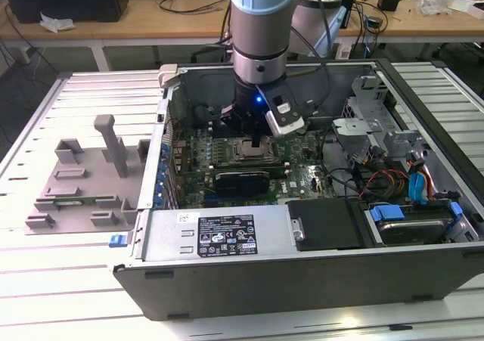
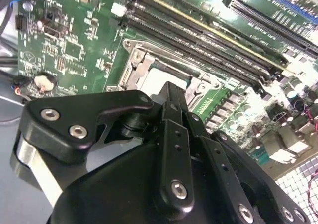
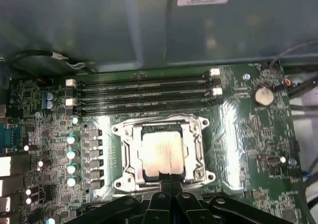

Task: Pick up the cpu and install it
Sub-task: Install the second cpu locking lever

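Silver-grey and square, the cpu (image 3: 163, 155) lay flat, metal top facing up, inside the metal-framed socket (image 3: 124, 154) on the green motherboard (image 3: 248, 144), edges parallel to the frame; no long axis could be told. The gripper (image 3: 166, 178) hung over the socket's edge, fingertips drawn together, apparently touching the chip's rim. Memory slots (image 3: 144, 92) ran beside the socket, a coin cell (image 3: 263, 96) nearby. In the exterior view the arm (image 1: 259, 38) reached into the computer case (image 1: 249, 280); a grey tray (image 1: 83, 186) sat outside.

Wooden desks (image 1: 151, 16) behind slatted metal table (image 1: 45, 280)
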